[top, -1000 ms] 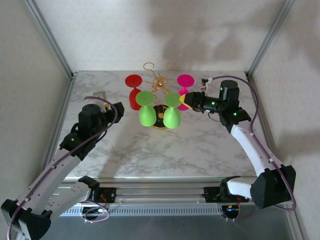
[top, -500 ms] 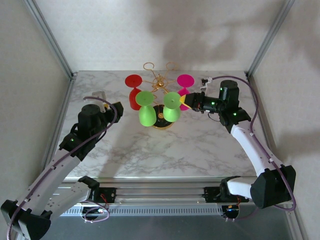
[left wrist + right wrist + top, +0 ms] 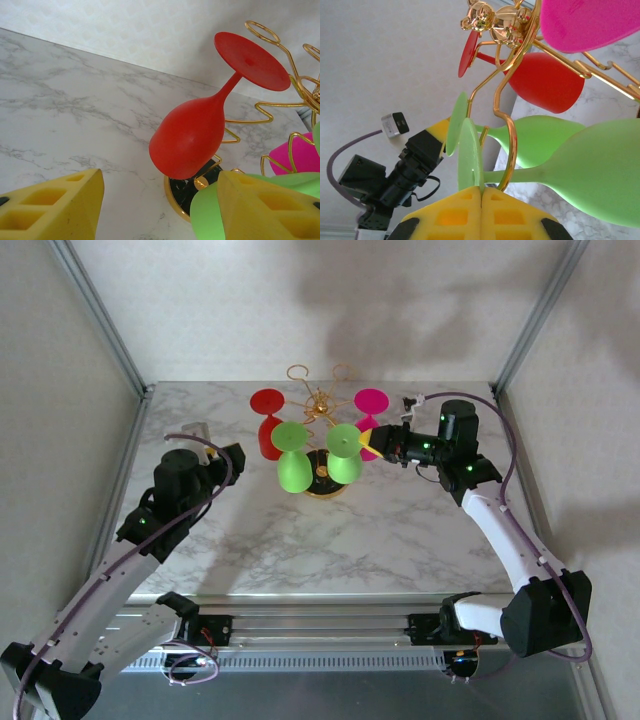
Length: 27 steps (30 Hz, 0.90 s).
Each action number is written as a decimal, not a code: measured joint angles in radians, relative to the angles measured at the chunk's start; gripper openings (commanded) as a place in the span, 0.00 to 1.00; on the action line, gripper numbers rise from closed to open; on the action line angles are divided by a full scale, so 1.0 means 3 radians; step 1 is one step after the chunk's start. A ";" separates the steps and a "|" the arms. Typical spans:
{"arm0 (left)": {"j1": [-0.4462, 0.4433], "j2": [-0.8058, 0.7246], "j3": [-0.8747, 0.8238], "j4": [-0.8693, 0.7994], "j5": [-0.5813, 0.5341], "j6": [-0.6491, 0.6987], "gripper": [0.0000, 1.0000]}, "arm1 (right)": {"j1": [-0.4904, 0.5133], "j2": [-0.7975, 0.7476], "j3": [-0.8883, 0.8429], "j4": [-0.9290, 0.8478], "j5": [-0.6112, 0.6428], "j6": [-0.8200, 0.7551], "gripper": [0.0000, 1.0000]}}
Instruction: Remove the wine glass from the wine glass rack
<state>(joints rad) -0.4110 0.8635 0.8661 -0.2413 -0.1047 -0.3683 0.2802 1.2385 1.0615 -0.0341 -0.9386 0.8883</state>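
Observation:
The wine glass rack [image 3: 320, 408] is thin gold wire on a round black-and-gold base [image 3: 321, 487], mid-table. Several plastic wine glasses hang upside down from it. My right gripper [image 3: 368, 447] is shut on the edge of the foot of the right green wine glass [image 3: 344, 468]. In the right wrist view the yellow pads [image 3: 455, 215] pinch that thin green foot [image 3: 469, 150], and the stem passes through a gold loop [image 3: 509, 130]. My left gripper [image 3: 226, 456] stands open to the left of the rack. Its open jaws [image 3: 160, 200] face the red glass [image 3: 192, 135] without touching it.
A second green glass [image 3: 293, 472], the red glass [image 3: 268, 435] and a pink glass [image 3: 370, 402] hang on other arms. Two back loops [image 3: 318, 372] are bare. Metal frame posts [image 3: 100, 315] and white walls close in the marble table [image 3: 300, 540].
My right gripper's jaws have closed on the green glass's foot, and that glass's bowl has swung slightly toward the rack. The left arm has not moved.

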 measured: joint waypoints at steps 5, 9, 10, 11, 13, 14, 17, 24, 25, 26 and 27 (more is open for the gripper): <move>0.0000 0.0001 0.0037 -0.0011 0.0000 0.0006 0.61 | 0.0000 0.0000 0.0028 0.0034 -0.0031 0.0126 0.00; 0.0000 0.0001 0.0067 -0.0013 0.0001 0.0006 0.61 | 0.0000 0.0005 0.0093 0.0047 -0.0086 0.0202 0.00; 0.0000 0.0001 0.0080 -0.0013 0.0001 0.0006 0.61 | 0.0000 0.0006 0.0109 0.0051 -0.0099 0.0225 0.00; 0.0000 0.0001 0.0088 -0.0014 0.0001 0.0006 0.61 | 0.0000 0.0010 0.0126 0.0055 -0.0111 0.0239 0.00; 0.0000 0.0003 0.0113 -0.0017 0.0003 0.0008 0.61 | 0.0000 0.0024 0.0160 0.0056 -0.0128 0.0272 0.00; 0.0000 0.0004 0.0123 -0.0018 0.0003 0.0008 0.61 | 0.0000 0.0033 0.0178 0.0056 -0.0142 0.0277 0.00; 0.0000 0.0009 0.0159 -0.0023 0.0004 0.0010 0.61 | 0.0000 0.0076 0.0235 0.0053 -0.0175 0.0304 0.00; -0.0003 0.0043 0.0200 -0.0038 0.0015 0.0019 0.61 | 0.0000 0.0156 0.0291 0.0048 -0.0192 0.0306 0.00; -0.0003 0.0048 0.0201 -0.0038 0.0015 0.0019 0.61 | 0.0000 0.0172 0.0296 0.0046 -0.0192 0.0306 0.00; -0.0004 0.0055 0.0203 -0.0038 0.0018 0.0019 0.61 | 0.0000 0.0184 0.0300 0.0043 -0.0192 0.0306 0.00; -0.0004 0.0061 0.0205 -0.0041 0.0025 0.0019 0.61 | 0.0000 0.0202 0.0305 0.0041 -0.0192 0.0308 0.00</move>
<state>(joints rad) -0.4122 0.8818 0.9276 -0.2535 -0.0971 -0.3626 0.2802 1.2991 1.1530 -0.0219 -0.9962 0.9806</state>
